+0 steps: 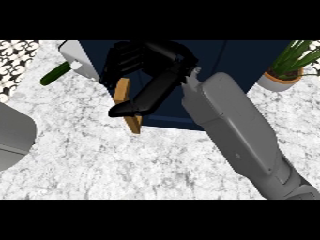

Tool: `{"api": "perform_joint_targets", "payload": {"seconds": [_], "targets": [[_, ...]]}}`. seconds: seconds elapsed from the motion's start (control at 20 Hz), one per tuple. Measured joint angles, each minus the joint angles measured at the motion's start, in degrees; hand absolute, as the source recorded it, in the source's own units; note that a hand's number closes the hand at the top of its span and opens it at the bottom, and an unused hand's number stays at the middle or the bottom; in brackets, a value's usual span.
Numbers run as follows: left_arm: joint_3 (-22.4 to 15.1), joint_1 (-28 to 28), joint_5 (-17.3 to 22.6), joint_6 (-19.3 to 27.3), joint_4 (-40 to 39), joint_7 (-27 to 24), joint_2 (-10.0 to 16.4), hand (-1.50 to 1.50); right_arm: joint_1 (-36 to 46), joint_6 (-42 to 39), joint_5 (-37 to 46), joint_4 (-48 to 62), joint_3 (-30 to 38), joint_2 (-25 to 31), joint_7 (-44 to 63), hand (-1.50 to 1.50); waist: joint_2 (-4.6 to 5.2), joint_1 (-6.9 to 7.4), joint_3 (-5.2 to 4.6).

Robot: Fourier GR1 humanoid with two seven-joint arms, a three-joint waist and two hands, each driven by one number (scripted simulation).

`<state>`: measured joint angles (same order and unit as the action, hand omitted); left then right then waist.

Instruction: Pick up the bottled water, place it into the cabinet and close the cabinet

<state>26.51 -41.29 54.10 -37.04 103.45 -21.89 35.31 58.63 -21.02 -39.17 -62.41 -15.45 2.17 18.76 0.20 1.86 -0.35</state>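
The dark blue cabinet [252, 51] stands at the back of the marble counter. Its door has a wooden handle [129, 123] at its front left, and a white object shows at the cabinet's upper left. My right hand [150, 58] reaches in from the lower right and sits against the cabinet's front. Its fingers [121, 58] are spread over the dark panel and its thumb [136, 104] lies along the handle. No bottled water shows anywhere. At the left edge is my grey left forearm [3, 136], with its hand out of the picture.
A green cucumber [55, 73] lies on the counter at the upper left, beside the white object. A potted plant [287, 70] stands at the upper right next to the cabinet. Patterned tiles [6, 58] cover the floor beyond the counter.
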Motion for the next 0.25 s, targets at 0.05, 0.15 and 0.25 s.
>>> {"api": "perform_joint_targets", "payload": {"seconds": [0.05,0.15,0.25], "targets": [[-0.1,0.0,-0.4,-0.3,0.0,-0.1,-0.2,-1.5,0.3,0.2,0.3,0.3,0.1,0.0,0.0,-1.5,0.02,0.13,0.0],[-0.1,0.8,-0.2,-0.2,-0.1,0.3,0.1,-1.5,0.7,0.9,1.0,0.6,0.1,-0.5,-0.5,-1.5,0.12,0.06,-0.05],[-0.4,1.2,-0.6,-0.2,0.2,0.6,-0.1,-1.5,1.2,1.6,1.3,0.8,0.2,-0.7,-0.4,-1.5,0.16,0.1,-0.05]]}}
